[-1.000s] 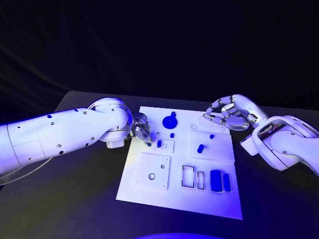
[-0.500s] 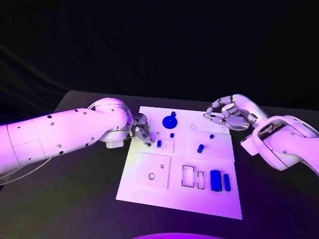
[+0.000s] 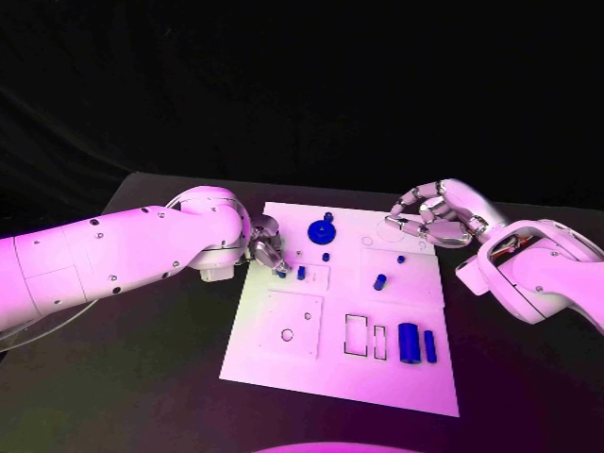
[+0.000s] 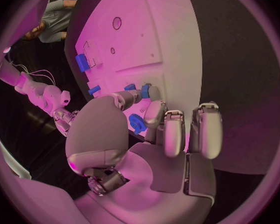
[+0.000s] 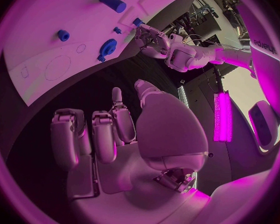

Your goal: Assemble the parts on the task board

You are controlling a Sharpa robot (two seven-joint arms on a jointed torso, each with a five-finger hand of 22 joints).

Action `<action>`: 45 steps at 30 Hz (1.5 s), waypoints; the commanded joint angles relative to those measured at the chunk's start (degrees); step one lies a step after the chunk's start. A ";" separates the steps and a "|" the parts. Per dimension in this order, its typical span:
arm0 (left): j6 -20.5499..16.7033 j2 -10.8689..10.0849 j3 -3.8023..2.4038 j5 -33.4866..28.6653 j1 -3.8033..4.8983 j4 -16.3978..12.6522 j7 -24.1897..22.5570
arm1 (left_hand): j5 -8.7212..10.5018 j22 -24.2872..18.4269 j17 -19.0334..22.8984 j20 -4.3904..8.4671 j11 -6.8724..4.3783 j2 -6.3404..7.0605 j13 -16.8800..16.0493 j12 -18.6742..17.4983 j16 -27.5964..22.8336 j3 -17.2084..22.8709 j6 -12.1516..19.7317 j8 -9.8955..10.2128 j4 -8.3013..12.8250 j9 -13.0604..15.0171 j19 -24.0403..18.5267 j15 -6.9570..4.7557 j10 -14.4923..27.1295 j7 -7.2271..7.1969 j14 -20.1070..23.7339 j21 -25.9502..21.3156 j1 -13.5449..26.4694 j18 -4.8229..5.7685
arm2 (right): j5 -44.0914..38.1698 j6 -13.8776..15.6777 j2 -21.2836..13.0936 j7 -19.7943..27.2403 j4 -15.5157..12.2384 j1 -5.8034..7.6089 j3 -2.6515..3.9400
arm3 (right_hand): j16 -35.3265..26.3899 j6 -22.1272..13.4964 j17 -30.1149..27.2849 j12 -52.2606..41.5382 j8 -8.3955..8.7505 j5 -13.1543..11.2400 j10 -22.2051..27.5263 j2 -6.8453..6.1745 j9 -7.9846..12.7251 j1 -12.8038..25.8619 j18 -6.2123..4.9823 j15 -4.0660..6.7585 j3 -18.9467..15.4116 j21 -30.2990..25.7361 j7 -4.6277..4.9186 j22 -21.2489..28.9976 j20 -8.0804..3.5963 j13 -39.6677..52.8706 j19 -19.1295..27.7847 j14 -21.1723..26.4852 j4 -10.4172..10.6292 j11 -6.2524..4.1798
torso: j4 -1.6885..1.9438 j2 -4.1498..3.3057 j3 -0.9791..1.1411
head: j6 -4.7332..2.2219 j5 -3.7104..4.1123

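The left hand [image 3: 265, 247] sits low over the left edge of the flat white task board [image 3: 316, 373], and the left wrist view shows its fingertips [image 4: 145, 92] pinching a small blue peg-like part [image 4: 144, 90] right at the board's surface, beside the small square recess there. The danger, as I read it, is a crooked entry: if that little part is tilted in the pinch it could jam or skid off across the smooth plate. The round blue gear-like part [image 3: 321, 228] stands just beside the working fingers, so a sideways correction could knock it. The right hand [image 3: 431, 215] hovers off the board's far right corner, fingers curled in on nothing visible, well apart from the parts. Other short blue pegs [image 3: 379, 280] sit mid-board, and two long blue blocks [image 3: 409, 342] lie just right of the empty slots near the front right. For room, the black tabletop [image 3: 139, 377] is bare and wide to the left and front, so the left arm can retreat that way. The board's near edge hangs close to the tabletop's front, and a push toward the robot could shift it.
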State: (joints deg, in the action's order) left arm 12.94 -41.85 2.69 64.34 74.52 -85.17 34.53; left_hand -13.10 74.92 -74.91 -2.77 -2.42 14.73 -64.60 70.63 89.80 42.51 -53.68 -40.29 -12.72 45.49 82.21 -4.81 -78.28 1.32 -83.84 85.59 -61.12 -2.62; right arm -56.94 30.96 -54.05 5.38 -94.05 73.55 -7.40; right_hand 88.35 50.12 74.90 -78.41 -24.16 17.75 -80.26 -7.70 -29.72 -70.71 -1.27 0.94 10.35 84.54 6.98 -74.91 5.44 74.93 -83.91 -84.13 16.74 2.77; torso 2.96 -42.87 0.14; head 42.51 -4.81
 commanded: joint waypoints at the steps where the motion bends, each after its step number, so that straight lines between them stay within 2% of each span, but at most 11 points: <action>1: 1.29 0.10 0.20 0.38 -0.29 0.04 0.18 | 0.07 6.34 -15.09 -0.04 0.02 -0.16 -0.18 0.32 0.20 -0.43 -0.45 -0.38 -0.06 0.09 0.51 -0.43 -0.56 0.04 -6.16 0.36 0.21 0.36 | -0.15 -0.02 0.01 0.44 -0.04 -0.05 0.00 | -0.27 -0.29 10.38 0.30 -0.33 0.30 0.17 0.02 -0.09 0.85 -0.32 0.33 -0.19 -0.33 0.06 -11.43 -0.44 3.25 -2.21 -4.76 0.04 -0.19 | -0.01 -0.04 0.00 | 0.03 -0.02; 10: 1.64 0.05 0.18 0.79 -0.29 0.26 0.18 | 0.00 6.53 -15.09 -0.04 -0.18 -0.28 -0.79 0.82 0.20 -0.74 -0.77 -0.63 0.13 0.16 0.67 -0.57 -0.95 -0.19 -6.16 0.44 -0.28 0.41 | -0.15 -0.05 0.00 0.46 -0.03 -0.08 0.00 | -0.27 -0.29 10.38 0.30 -0.33 0.30 0.17 0.02 -0.09 0.85 -0.32 0.33 -0.19 -0.33 0.06 -11.43 -0.44 3.25 -2.21 -4.76 0.04 -0.19 | 0.01 0.00 0.01 | 0.12 -0.02; 20: 2.37 -0.05 0.15 1.80 -0.28 0.19 0.14 | 0.00 6.69 -15.09 -0.06 -0.40 0.24 -1.11 1.06 0.20 -1.29 -0.92 -0.77 0.73 0.15 0.80 -0.76 -1.20 -0.45 -6.16 0.50 -1.25 0.45 | -0.15 -0.09 0.04 0.48 0.01 -0.14 0.00 | -0.27 -0.29 10.38 0.30 -0.33 0.30 0.17 0.02 -0.09 0.85 -0.32 0.33 -0.19 -0.33 0.06 -11.43 -0.44 3.25 -2.21 -4.76 0.04 -0.19 | -0.03 -0.03 0.03 | 0.16 0.00; 24: 2.43 -0.14 0.11 2.25 -0.28 0.19 0.15 | -0.01 6.70 -15.09 -0.07 -0.42 0.24 -1.12 1.07 0.20 -1.31 -0.94 -0.78 0.77 0.15 0.81 -0.77 -1.21 -0.48 -6.16 0.50 -1.35 0.45 | -0.15 -0.10 0.06 0.48 0.05 -0.17 0.00 | -0.27 -0.29 10.38 0.30 -0.33 0.30 0.17 0.02 -0.09 0.85 -0.32 0.33 -0.19 -0.33 0.06 -11.43 -0.44 3.25 -2.21 -4.76 0.04 -0.19 | -0.04 -0.05 -0.02 | 0.18 0.04; 33: 2.48 -0.17 0.05 2.50 -0.28 0.10 0.17 | -0.04 6.70 -15.09 -0.08 -0.45 0.01 -1.27 1.18 0.20 -1.31 -1.06 -0.82 0.68 0.13 0.81 -0.81 -1.32 -0.50 -6.16 0.50 -1.45 0.45 | -0.15 -0.10 0.10 0.49 0.08 -0.22 0.00 | -0.27 -0.29 10.38 0.30 -0.33 0.30 0.17 0.02 -0.09 0.85 -0.32 0.33 -0.19 -0.33 0.06 -11.43 -0.44 3.25 -2.21 -4.76 0.04 -0.19 | -0.02 0.00 0.02 | 0.26 0.03; 38: 2.86 -0.14 0.05 2.41 -0.28 -0.02 0.20 | -0.04 6.68 -15.09 -0.09 -0.44 -0.19 -1.26 1.17 0.20 -1.42 -1.15 -0.83 0.39 0.09 0.79 -0.82 -1.35 -0.48 -6.16 0.49 -1.32 0.45 | -0.15 -0.12 0.11 0.48 0.10 -0.24 0.00 | -0.27 -0.29 10.38 0.30 -0.33 0.30 0.17 0.02 -0.09 0.85 -0.32 0.33 -0.19 -0.33 0.06 -11.43 -0.44 3.25 -2.21 -4.76 0.04 -0.19 | 0.00 0.01 0.02 | 0.35 0.05; 45: 3.50 -0.08 0.05 1.71 -0.27 -0.08 0.21 | 0.00 6.71 -15.09 -0.14 -0.37 -0.51 -1.31 1.14 0.20 -2.68 -1.40 -0.81 -1.42 -0.10 0.81 -0.77 -1.46 -0.39 -6.16 0.48 -0.01 0.45 | -0.14 -0.13 0.13 0.47 0.14 -0.26 0.00 | -0.27 -0.29 10.38 0.30 -0.33 0.30 0.17 0.02 -0.09 0.85 -0.32 0.33 -0.19 -0.33 0.06 -11.43 -0.44 3.25 -2.21 -4.76 0.04 -0.19 | -0.01 0.00 0.05 | 0.23 0.00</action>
State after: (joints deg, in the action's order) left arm 14.27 -41.96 2.55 66.20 74.50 -85.20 34.33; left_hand -13.08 74.91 -74.90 -2.77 -2.86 14.29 -65.89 71.68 89.80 39.83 -54.61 -40.79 -13.86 45.46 82.61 -5.22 -79.47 1.03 -83.84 85.81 -61.53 -2.61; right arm -56.93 30.98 -53.96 5.43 -93.90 73.35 -7.40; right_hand 88.35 50.12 74.93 -78.41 -24.16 17.75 -80.26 -7.70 -29.75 -70.28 -1.27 0.93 10.35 84.54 6.98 -74.92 5.44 74.91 -83.91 -84.13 16.74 2.77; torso 2.94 -42.86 0.17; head 42.83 -4.82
